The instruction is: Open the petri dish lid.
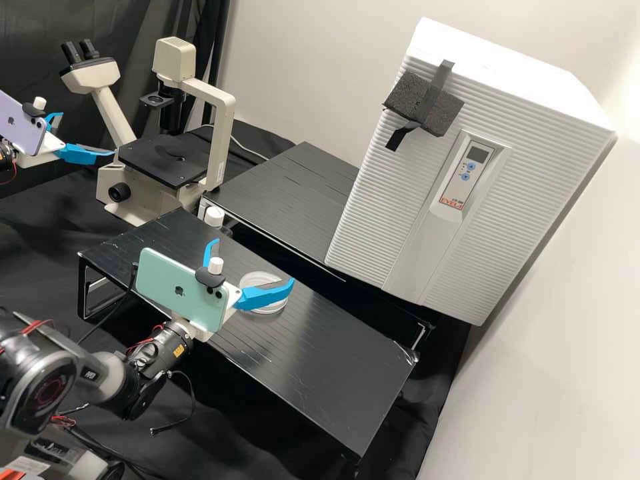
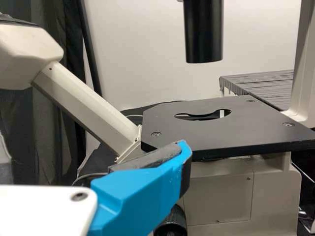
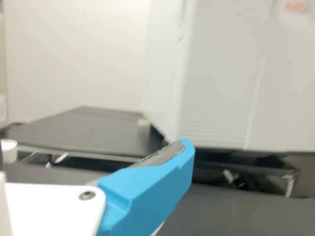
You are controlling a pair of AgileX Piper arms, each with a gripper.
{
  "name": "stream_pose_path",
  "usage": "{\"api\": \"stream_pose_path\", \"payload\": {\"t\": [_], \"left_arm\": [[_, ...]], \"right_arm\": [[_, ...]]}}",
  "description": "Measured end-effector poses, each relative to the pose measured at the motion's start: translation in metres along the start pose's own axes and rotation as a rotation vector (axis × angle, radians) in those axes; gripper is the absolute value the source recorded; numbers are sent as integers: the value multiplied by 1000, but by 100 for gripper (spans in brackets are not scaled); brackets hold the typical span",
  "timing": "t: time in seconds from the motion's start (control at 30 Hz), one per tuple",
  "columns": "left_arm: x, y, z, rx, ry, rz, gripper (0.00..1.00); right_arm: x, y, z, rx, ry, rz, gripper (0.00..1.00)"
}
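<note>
Aligning with the petri dish (image 1: 257,279) on the black stand (image 1: 320,347) seems in hand: the high view shows the right gripper (image 1: 253,261) near it and the left gripper (image 1: 87,134) both released, the left wrist view faces the microscope (image 2: 206,135), and the right wrist view's blue finger (image 3: 147,191) likely must lower for the uncovering grip.

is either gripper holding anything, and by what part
Nothing is held: the left gripper and right gripper are open; the petri dish rests on the black stand.
</note>
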Motion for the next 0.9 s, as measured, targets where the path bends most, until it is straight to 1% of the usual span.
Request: {"api": "stream_pose_path", "payload": {"t": [0.1, 0.27, 0.5, 0.77, 0.87, 0.9], "left_arm": [[0, 0, 0, 0, 0, 0, 100], [0, 0, 0, 0, 0, 0, 100], [0, 0, 0, 0, 0, 0, 100], [0, 0, 0, 0, 0, 0, 100], [0, 0, 0, 0, 0, 0, 100], [0, 0, 0, 0, 0, 0, 100]], "right_arm": [[3, -8, 4, 0, -27, -41, 100], [6, -12, 12, -1, -73, -59, 100], [6, -7, 21, -8, -127, -31, 100], [7, -7, 27, -12, -158, -35, 100], [9, -5, 27, -13, -154, -24, 100], [10, -5, 27, -13, -154, -23, 0]]}}
